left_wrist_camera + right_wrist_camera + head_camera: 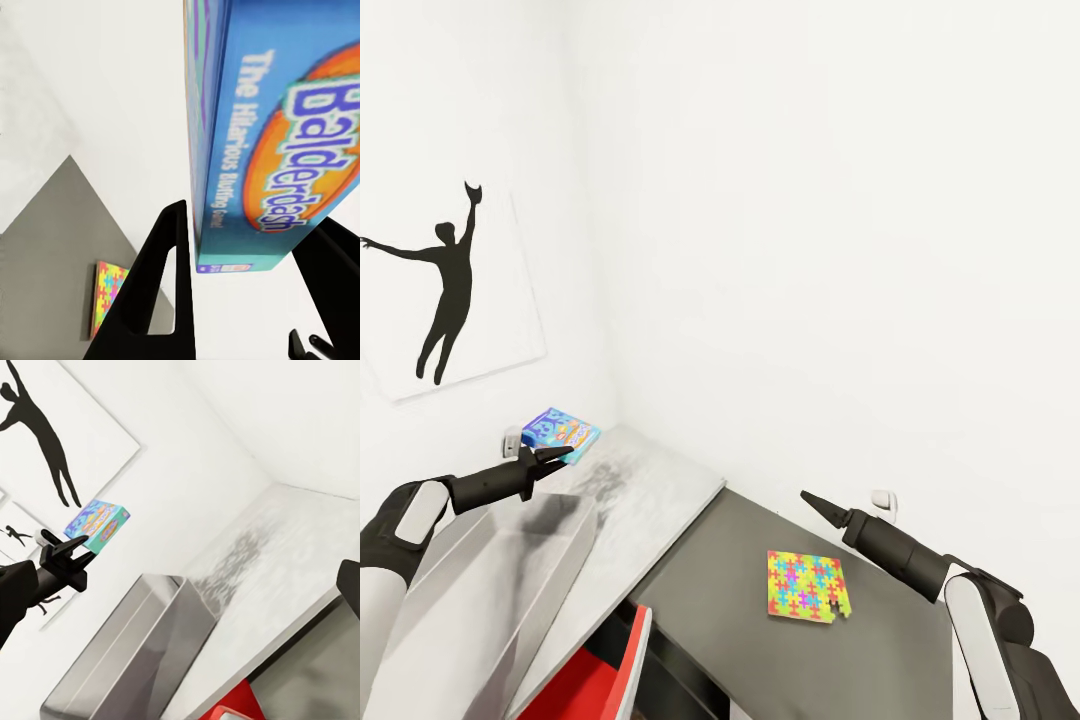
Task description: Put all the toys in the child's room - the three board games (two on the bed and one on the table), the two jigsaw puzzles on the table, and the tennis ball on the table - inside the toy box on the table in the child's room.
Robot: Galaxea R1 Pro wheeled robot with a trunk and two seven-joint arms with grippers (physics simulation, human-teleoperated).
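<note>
I have the left gripper (pixel 558 456) pinching the blue board game (pixel 560 431) by its lower edge, holding it in the air above the far end of the toy box (pixel 490 580), which sits on the light part of the surface (pixel 660 490). In the left wrist view the box (pixel 262 127) stands edge-on between the jaws, held only near one end, so I judge it could pivot or slide out if I swing too fast. Released from here it might clip the bin's rim or land beyond it against the wall. The right gripper (pixel 812 501) hangs idle over the dark part, jaws spread apart, near a jigsaw puzzle (pixel 807 586) lying flat there.
</note>
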